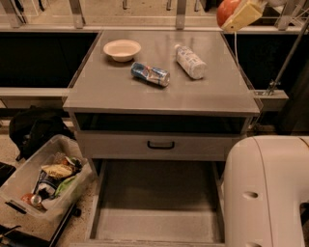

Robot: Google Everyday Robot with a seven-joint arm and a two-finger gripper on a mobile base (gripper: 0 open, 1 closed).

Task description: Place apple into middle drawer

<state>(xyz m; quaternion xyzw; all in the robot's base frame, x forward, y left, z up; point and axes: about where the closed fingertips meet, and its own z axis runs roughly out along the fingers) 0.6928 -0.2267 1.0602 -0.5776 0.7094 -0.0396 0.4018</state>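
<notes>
A grey cabinet stands on a speckled floor, with dark recesses to either side. The apple [227, 10] hangs high at the top right, above and just beyond the back right corner of the tabletop [159, 94]. It is held by the gripper [236, 14], whose jaws are closed on it, one pale finger pressed flat to its side.

The apple is probably firm, smooth and moderately heavy, so it could slip or bruise. A grip across its widest part suits it best.

On the tabletop lie a white bowl [122, 49], a crushed can [150, 74] and a plastic bottle [189, 61], all well apart from the apple. Below is a closed drawer front [116, 144] with a black handle [161, 144]. Beneath that the middle drawer [154, 222] is pulled open, far below the apple. A bin of rubbish [29, 178] sits to the left, and the robot's white body [268, 193] is at the right.
</notes>
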